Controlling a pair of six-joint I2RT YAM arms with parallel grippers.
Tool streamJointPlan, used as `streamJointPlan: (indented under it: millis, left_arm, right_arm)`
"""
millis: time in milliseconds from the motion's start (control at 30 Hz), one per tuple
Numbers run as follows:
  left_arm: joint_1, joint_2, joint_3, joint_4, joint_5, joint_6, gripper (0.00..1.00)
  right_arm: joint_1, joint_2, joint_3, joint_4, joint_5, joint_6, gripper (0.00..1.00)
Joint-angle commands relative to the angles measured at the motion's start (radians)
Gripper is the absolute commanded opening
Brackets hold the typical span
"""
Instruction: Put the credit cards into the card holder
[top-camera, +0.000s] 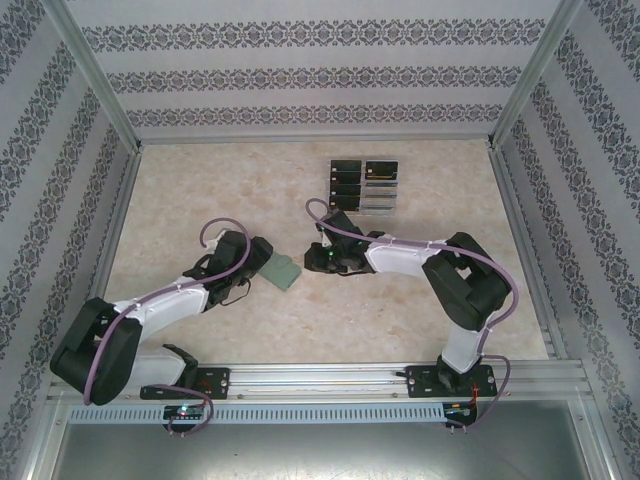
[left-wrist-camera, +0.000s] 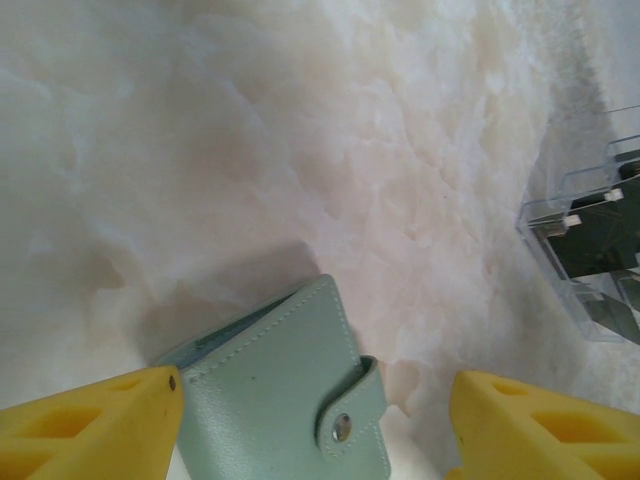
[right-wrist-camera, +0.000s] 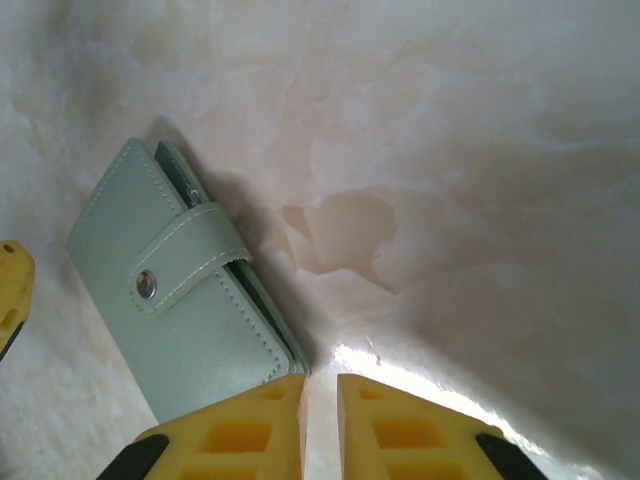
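**Top view.** The wallet (top-camera: 281, 270) lies flat on the tabletop (top-camera: 320, 325), a little left of centre. It sits between the left gripper (top-camera: 252, 266) and the right gripper (top-camera: 322, 262), which face each other across it. The cards (top-camera: 346, 180) stand in a clear rack (top-camera: 382, 200) near the far edge, well apart from the wallet.

**Left wrist view.** The wallet (left-wrist-camera: 275, 395) is closed, its tab snapped down, and lies between the spread fingers of the left gripper (left-wrist-camera: 315, 395). The finger at the picture's left (left-wrist-camera: 100, 420) is at the wallet's stitched edge; whether it touches cannot be told. The other finger (left-wrist-camera: 540, 425) stands apart from the tab side, with bare tabletop between. Nothing is pinched. The rack (left-wrist-camera: 580, 215) shows at the right edge with a dark card (left-wrist-camera: 600, 240) inside.

**Right wrist view.** The fingers of the right gripper (right-wrist-camera: 320, 420) are drawn almost together, leaving a thin slit with nothing in it. The wallet (right-wrist-camera: 170, 290) lies to their left, outside the slit. Its near corner meets the tip of the left-side finger (right-wrist-camera: 250, 430).
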Motion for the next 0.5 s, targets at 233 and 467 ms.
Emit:
streamJointPlan:
  millis: [233,467]
  left_arm:
    - [-0.014,0.07,-0.021,0.071,0.012,-0.034,0.69]
    - [-0.024,0.126,-0.013,0.12,0.028,-0.048,0.67]
  right_arm:
    - [0.004,0.074,0.049,0.041,-0.041,0.01,0.14]
    - [0.012,0.09,0.058,0.046,-0.047,0.016,0.14]
